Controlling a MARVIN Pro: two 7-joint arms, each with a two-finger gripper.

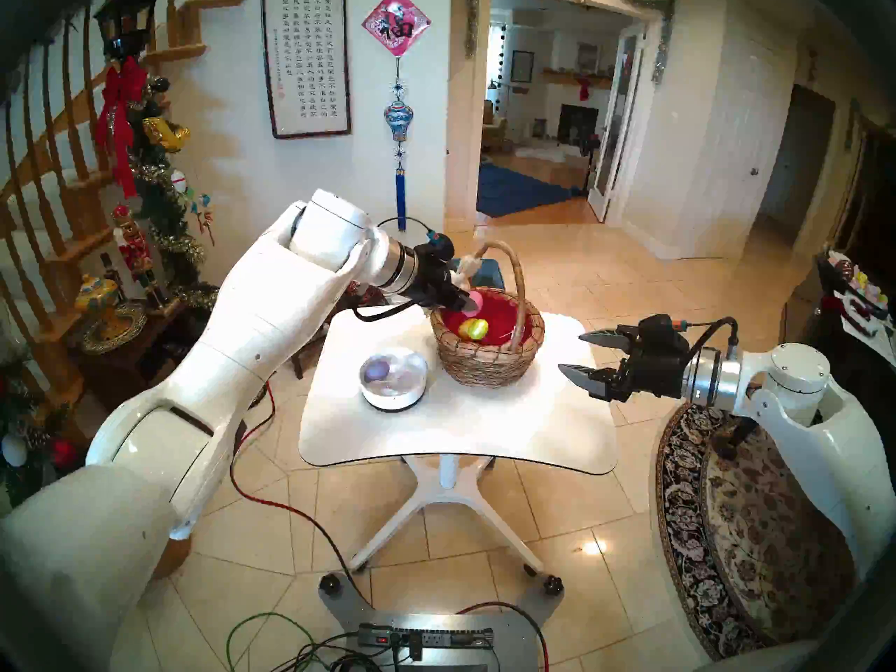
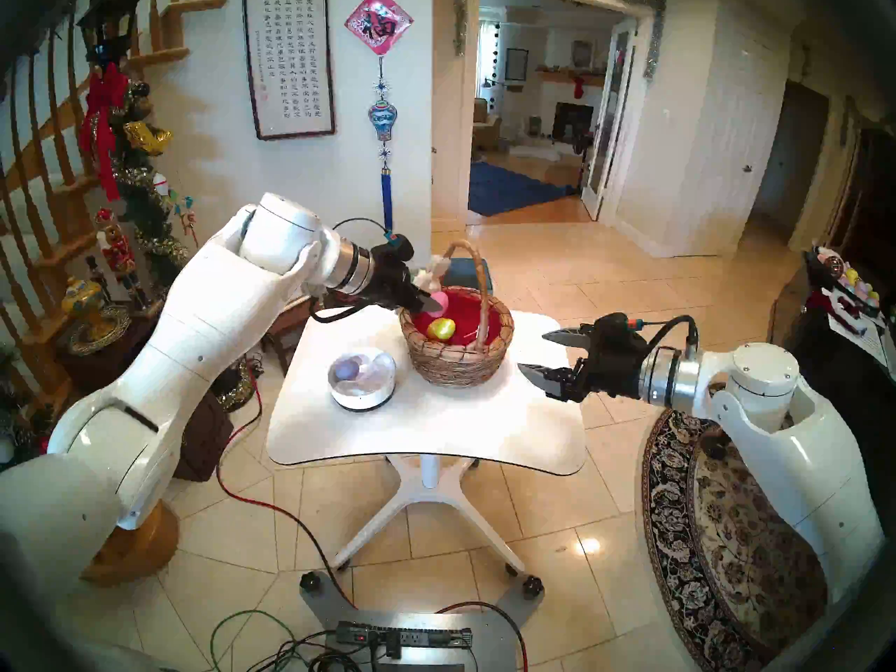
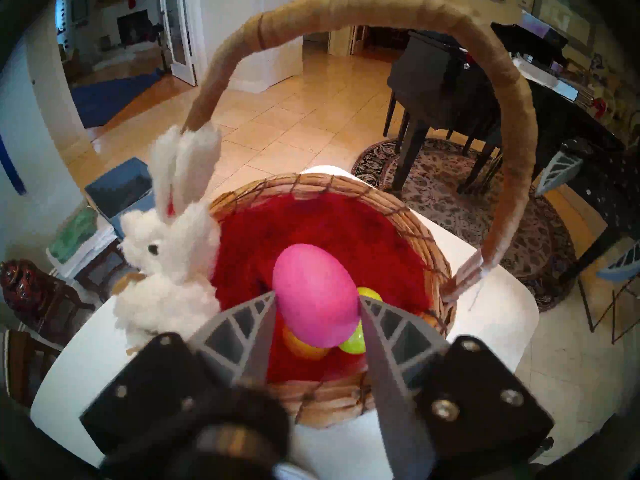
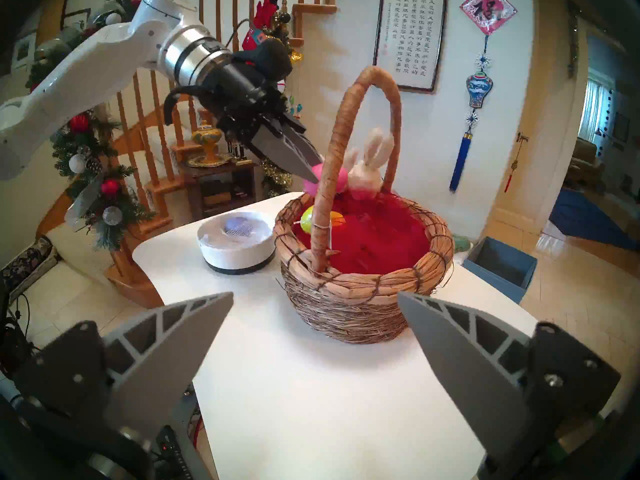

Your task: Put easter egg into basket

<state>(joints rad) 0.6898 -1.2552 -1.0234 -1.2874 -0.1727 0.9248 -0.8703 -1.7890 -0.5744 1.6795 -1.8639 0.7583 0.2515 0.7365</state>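
The pink easter egg (image 3: 317, 295) is clamped between the left gripper (image 3: 317, 302)'s jaws, narrowed onto its sides, hanging over the red lining of the basket (image 3: 426, 247). Below the jaws lie a yellow-green egg (image 3: 356, 342) and an orange egg (image 3: 301, 346); the plush bunny (image 3: 169, 257) sits just left. The right gripper (image 4: 315, 316), jaws spread wide and empty, hovers near the basket above the table (image 4: 311, 399).

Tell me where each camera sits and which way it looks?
Head cameras: high up, looking down at the white table, both arms showing.
Left wrist: behind the left gripper, looking into the basket past the pink egg it holds.
Right wrist: behind the open right gripper, facing the basket's side, the left arm and the white bowl.
All views share the basket and the plush bunny.
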